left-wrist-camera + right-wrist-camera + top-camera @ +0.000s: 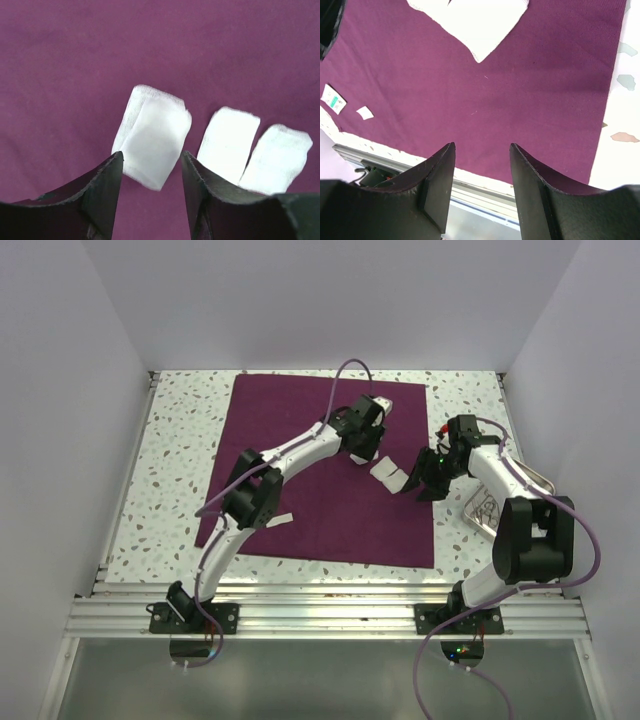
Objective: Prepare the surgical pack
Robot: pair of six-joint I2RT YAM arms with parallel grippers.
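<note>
Cloth: the large dark maroon fabric drape (340, 520) lay spread flat on the speckled white tabletop (170, 470), under both grippers.
Left gripper (151, 167): fingers stood apart, holding nothing; a white folded gauze square (152, 135) lay on the drape at its tips.
Right gripper (482, 152): fingers apart, empty, above the drape.

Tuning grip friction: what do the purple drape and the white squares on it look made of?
Purple drape: matte woven cloth, seemingly; fine weave texture, no shine, lies flat and soft. White squares: probably folded gauze; ribbed edge, fuzzy corners, layers showing through.
</note>
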